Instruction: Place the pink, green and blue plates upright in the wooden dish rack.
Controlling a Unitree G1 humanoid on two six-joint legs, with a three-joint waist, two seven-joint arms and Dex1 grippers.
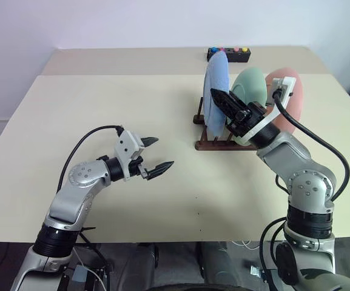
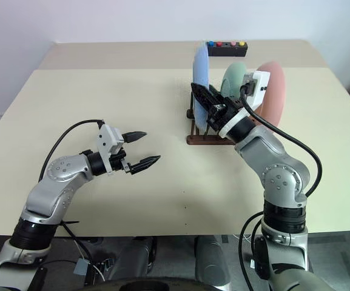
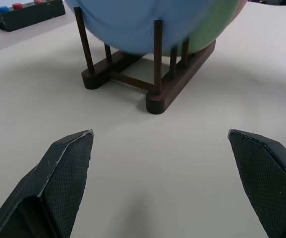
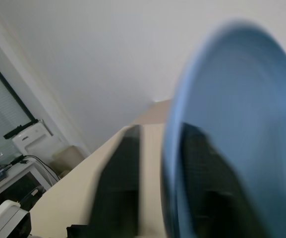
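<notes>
Cream table [image 1: 102,97] carrying everything. Wooden dish rack [image 1: 214,144] sitting right of table centre, toward the far edge. All three plates standing upright in the rack: pink plate [image 1: 296,112] at the rack's right end, green plate [image 1: 252,90] in the middle, blue plate [image 1: 216,91] at the rack's left end, between the first pegs. Black box with coloured buttons [image 1: 229,53] just behind the rack, near the far edge.

Right gripper [image 2: 206,104] at the blue plate, just above the rack; fingers partly parted, one on each face of the plate's rim. Still pinching or already off the plate: cannot tell, wrist view blurred.

Left gripper [image 1: 156,154] left of the rack, well apart from it, hovering over bare table, pointing toward the rack. Fingers [image 3: 66,173] spread wide, holding nothing, touching nothing.
</notes>
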